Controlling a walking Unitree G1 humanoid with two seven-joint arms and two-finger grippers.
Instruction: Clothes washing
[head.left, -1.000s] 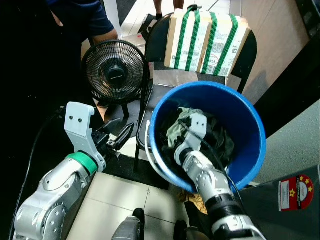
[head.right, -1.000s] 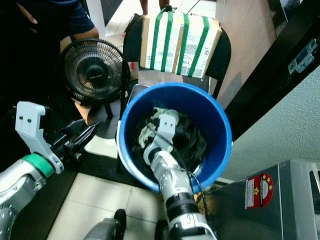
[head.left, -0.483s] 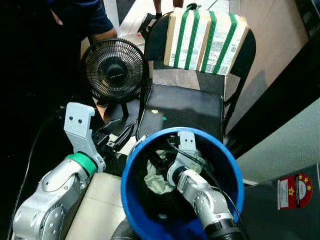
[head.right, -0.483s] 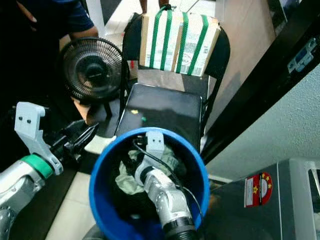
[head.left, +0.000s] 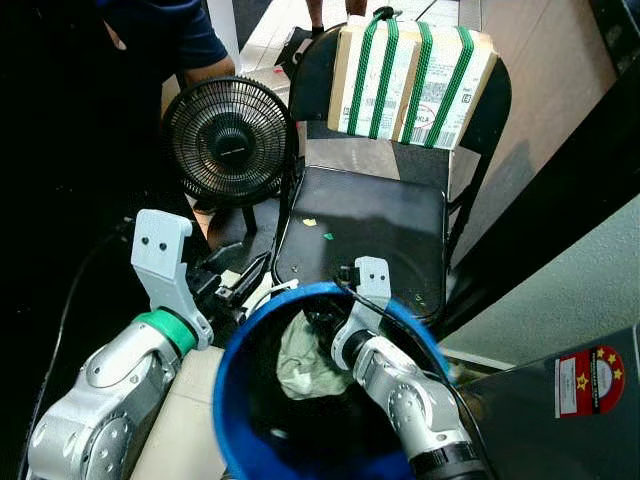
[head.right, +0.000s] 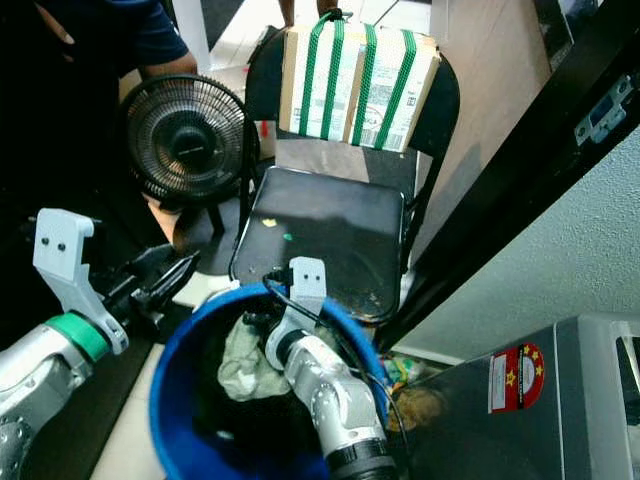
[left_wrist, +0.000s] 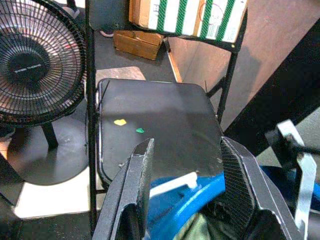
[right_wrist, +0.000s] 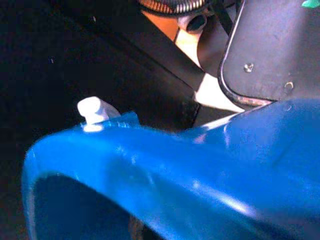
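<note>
The blue bucket is sitting low in front of the robot, off the black folding chair, its far rim overlapping the chair seat's front edge in the head views. Inside it the clothes are lying in a heap, a pale green piece on top of darker ones. The right hand is reaching across the bucket at the far rim; I cannot tell whether its fingers are gripping the rim, the fabric, or nothing. The left hand is hovering just beside the bucket's left rim with its fingers spread wide and holding nothing, the bucket's white handle lying between them in the wrist view.

The main risk, as I judge it, is the bucket tipping: it appears to be carried or steadied from one side only, so the weight of the clothes could be swinging it and spilling the load. The rim could also be knocking the chair seat or the floor fan standing close on the left. A person is standing just behind the fan, within reach of a swinging bucket.
</note>
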